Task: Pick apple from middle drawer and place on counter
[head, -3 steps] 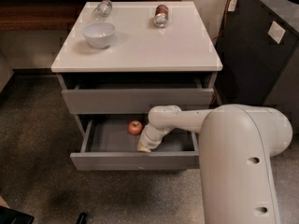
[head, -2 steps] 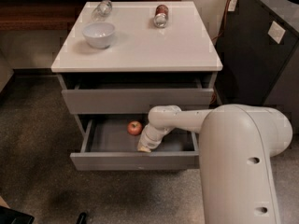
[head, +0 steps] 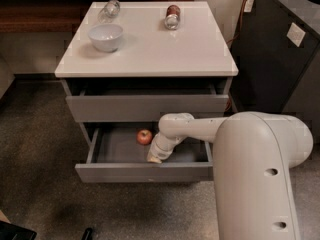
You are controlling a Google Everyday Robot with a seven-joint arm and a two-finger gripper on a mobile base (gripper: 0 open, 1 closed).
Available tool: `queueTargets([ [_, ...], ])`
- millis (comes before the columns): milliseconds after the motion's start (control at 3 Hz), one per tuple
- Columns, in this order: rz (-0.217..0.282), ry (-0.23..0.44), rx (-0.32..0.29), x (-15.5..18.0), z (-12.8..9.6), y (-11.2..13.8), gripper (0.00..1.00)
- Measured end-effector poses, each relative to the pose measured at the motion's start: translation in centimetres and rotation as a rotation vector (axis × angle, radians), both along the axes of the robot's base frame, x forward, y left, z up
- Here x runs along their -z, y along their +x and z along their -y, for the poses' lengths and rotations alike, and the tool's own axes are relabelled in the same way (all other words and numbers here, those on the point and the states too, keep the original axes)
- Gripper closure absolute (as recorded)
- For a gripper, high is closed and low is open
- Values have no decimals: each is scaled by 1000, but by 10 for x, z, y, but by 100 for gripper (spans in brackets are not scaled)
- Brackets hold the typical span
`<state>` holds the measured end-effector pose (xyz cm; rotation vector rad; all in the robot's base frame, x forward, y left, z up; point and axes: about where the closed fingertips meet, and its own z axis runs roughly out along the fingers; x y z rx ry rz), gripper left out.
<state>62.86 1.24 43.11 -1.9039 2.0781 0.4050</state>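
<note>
The apple (head: 144, 137), small and red, lies on the floor of the middle drawer (head: 145, 173), which is pulled open. My gripper (head: 155, 157) reaches down into that drawer from the right, just right of and in front of the apple and apart from it. My white arm (head: 250, 154) fills the lower right of the view. The counter (head: 155, 49) is the glossy pale top of the cabinet above.
On the counter stand a white bowl (head: 106, 36), a clear glass on its side (head: 109, 9) and a red-labelled can (head: 172, 16). The top drawer (head: 147, 107) is slightly open. A dark cabinet (head: 280, 49) stands at the right, a wooden ledge (head: 45, 9) behind.
</note>
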Motion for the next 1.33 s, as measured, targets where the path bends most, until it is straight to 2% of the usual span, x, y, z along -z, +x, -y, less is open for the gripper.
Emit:
queueTargets([
  [667,0,0,0,0,0,0,35],
  [1000,31,-10,24,2,-1,-14,5],
  [1333,31,-10,24,2,-2,-10,0],
])
